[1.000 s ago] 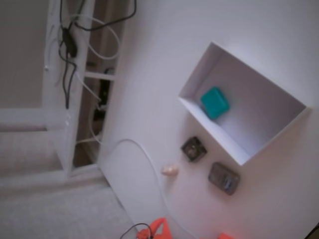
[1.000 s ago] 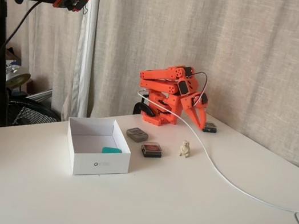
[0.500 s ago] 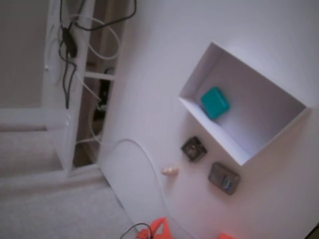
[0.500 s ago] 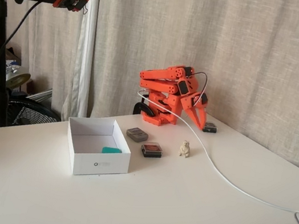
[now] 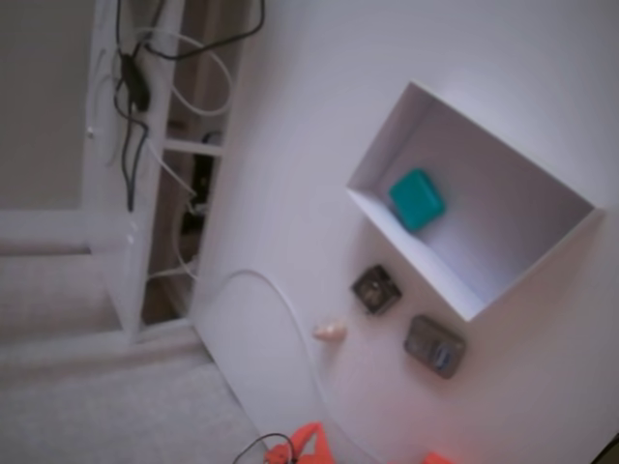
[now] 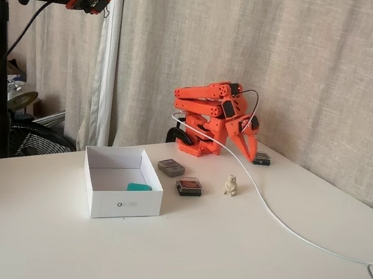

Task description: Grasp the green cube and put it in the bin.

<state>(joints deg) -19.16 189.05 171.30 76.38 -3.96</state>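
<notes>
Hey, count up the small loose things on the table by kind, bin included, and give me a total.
Green cube, in the bin: 1
White bin: 1
Dark square items: 3
Small beige figurine: 1
Total: 6

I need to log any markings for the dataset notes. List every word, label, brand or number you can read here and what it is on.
No text can be read in either fixed view.
Bin: a small dark mark, perhaps a logo with a word, sits on its front wall, too small to read.
Green cube, two dark square items: no legible marking.
</notes>
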